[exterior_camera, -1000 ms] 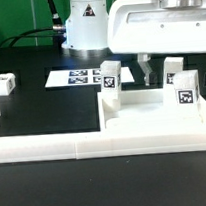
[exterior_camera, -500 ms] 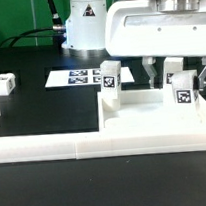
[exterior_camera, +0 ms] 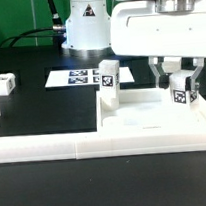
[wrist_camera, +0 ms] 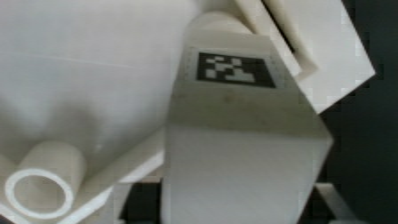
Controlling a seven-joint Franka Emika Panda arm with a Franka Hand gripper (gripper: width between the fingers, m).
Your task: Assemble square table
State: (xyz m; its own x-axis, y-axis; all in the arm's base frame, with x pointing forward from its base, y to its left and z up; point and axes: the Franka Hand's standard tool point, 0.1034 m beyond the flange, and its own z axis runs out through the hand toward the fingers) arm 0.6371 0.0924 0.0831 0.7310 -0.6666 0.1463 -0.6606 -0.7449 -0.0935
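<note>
**Robot pincer straddling an upright table leg near the bench's front edge**

A black bench is seen from its front edge. Along that edge runs a long white border rail (exterior_camera: 54,145), with a short arm turning back toward the rear. The square white tabletop (exterior_camera: 147,115) lies flat in the corner that this rail forms, at the exterior view's right and close to the front edge.

Three small white block legs stand upright on the tabletop, each with a black-and-white tag. The first leg (exterior_camera: 110,78) stands at the tabletop corner nearest the middle of the bench. The second leg (exterior_camera: 184,95) stands further toward the exterior view's right.

The gripper (exterior_camera: 177,77) hangs over the second leg with one finger on each side of it. The fingers are closed on the leg, so it is grasped.

A fourth leg (exterior_camera: 3,85) lies loose near the bench edge at the exterior view's left, well apart from the tabletop. The marker board (exterior_camera: 77,77) lies flat toward the rear, in front of the arm's white base (exterior_camera: 85,22).

The wrist view shows the tagged leg close up, with a round corner hole (wrist_camera: 36,186) of the tabletop beside it.
</note>
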